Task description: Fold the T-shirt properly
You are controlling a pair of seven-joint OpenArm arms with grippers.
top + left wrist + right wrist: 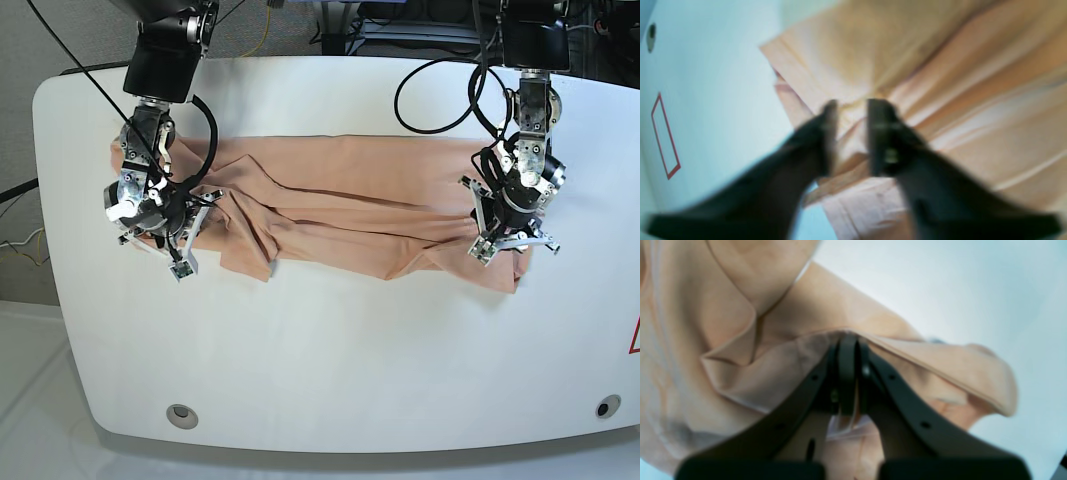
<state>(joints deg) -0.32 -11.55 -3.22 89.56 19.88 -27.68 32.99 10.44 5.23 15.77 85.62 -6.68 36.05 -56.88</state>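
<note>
Black fingers (pixel 828 133) of the left claw (pixel 850 110) fill the lower middle of the left wrist view, standing apart with bunched T-shirt (pixel 940 83) cloth between them; grip or contact cannot be told. At the right wrist, the right claw (pixel 850 346) is clamped on a folded T-shirt edge. From the base view, the T-shirt (pixel 350 210) lies crumpled across the upper half of the white worktop (pixel 350 370), stretched between both claws.

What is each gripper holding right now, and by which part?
Right gripper: shut on a folded hem edge of the T-shirt. Left gripper: jaws apart astride a fabric fold, gripping nothing.
</note>
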